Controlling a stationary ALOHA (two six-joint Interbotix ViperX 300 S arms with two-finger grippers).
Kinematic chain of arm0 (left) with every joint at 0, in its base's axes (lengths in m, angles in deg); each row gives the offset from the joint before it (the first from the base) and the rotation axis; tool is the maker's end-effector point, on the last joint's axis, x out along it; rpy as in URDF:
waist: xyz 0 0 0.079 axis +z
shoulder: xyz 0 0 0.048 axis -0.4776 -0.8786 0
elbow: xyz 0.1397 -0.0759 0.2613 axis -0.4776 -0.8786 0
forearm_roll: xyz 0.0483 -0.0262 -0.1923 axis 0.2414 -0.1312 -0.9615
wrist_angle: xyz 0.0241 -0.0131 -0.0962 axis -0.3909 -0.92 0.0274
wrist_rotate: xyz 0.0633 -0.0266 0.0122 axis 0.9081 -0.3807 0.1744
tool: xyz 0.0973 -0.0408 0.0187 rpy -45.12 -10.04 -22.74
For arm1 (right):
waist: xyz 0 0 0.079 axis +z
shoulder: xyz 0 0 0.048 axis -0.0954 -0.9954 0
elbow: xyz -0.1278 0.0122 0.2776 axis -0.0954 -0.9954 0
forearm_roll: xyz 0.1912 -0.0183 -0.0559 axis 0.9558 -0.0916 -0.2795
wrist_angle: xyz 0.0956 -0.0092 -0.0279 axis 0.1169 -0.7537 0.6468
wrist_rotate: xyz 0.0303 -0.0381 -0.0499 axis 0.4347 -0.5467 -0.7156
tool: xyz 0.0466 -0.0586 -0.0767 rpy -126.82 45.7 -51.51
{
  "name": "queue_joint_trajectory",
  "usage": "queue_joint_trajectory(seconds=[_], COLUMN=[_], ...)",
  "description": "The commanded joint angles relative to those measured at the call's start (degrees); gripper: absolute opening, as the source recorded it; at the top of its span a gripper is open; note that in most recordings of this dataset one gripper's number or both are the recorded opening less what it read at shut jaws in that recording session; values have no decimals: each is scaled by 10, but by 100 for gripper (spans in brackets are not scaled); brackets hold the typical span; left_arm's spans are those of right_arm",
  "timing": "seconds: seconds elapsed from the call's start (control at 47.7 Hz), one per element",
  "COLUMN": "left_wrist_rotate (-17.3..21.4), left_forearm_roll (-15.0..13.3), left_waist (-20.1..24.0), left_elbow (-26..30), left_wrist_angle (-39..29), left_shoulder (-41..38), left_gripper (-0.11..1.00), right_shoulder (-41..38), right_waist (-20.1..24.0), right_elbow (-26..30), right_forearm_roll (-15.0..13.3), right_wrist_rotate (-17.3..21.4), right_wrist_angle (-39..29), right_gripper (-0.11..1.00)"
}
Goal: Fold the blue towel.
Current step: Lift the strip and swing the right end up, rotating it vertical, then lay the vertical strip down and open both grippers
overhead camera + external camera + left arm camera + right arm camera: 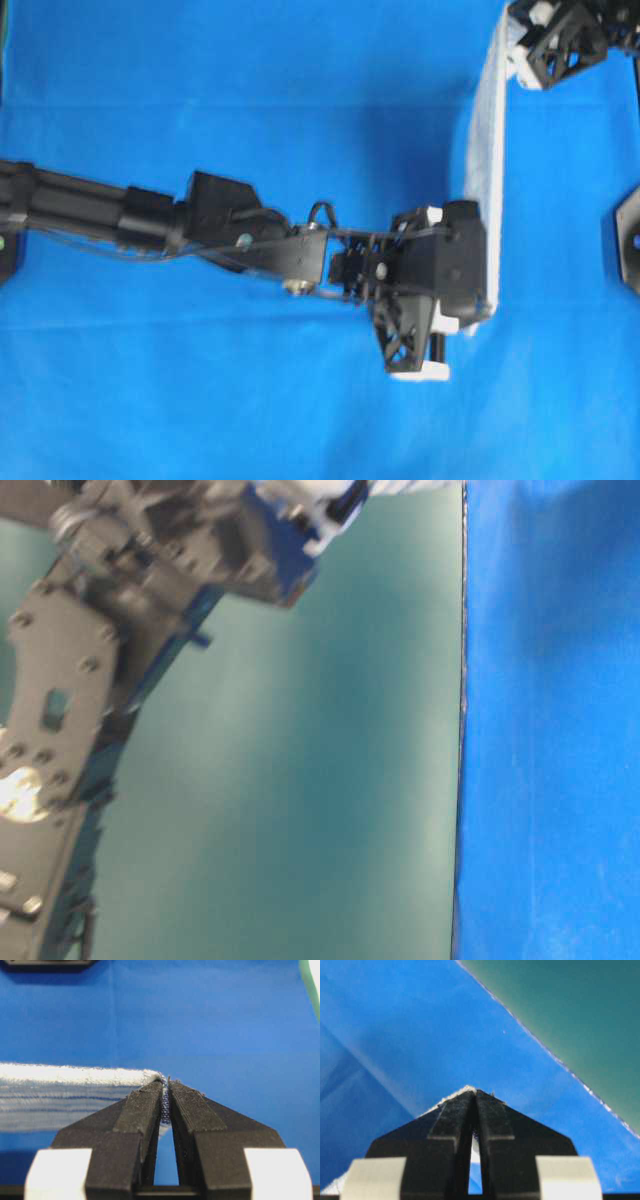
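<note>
Towel held aloft between two arms, seen from above as a narrow white band running from 1 o'clock down to 4 o'clock over the blue table covering. Left gripper, reaching in from 9 o'clock across the middle of the overhead view, has its jaws pressed shut on the band's lower corner. In the left wrist view that gripper pinches the corner at its tips; the cloth stretches away toward 9 o'clock, taut, with a thick white hem along the top and thin dark-blue and pale-blue stripes below. Right gripper, at 1 o'clock in the overhead view, has its jaws closed on the band's upper corner. In the right wrist view the closed gripper shows only a sliver of white cloth at its tips and along its left flank. Table-level view: part of an arm at 10 o'clock, blurred, with a scrap of white cloth at the top edge; green backdrop behind.
</note>
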Motion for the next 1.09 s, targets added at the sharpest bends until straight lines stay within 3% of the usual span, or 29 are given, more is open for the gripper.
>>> queue_joint_trajectory(seconds=[0.0, 0.231, 0.525, 0.776, 1.07], left_wrist_rotate=[0, -11, -43, -77, -76], left_forearm_roll=[1, 1, -4, -4, -3], left_waist=[-1, -1, -1, -1, 7], left_elbow=[21, -14, -147, -240, -267], left_wrist_angle=[25, 40, 51, 77, 83], left_shoulder=[-3, 2, 59, 95, 103], left_gripper=[4, 4, 4, 4, 4], right_shoulder=[-11, -120, -259, -308, -316], right_waist=[-3, -2, 12, 22, 22], right_elbow=[11, 51, 143, 178, 171], right_forearm_roll=[-3, 1, 0, 1, 2], right_wrist_rotate=[-4, -18, -20, -20, -18], right_wrist_angle=[1, 37, 95, 123, 125], right_gripper=[2, 2, 2, 2, 2])
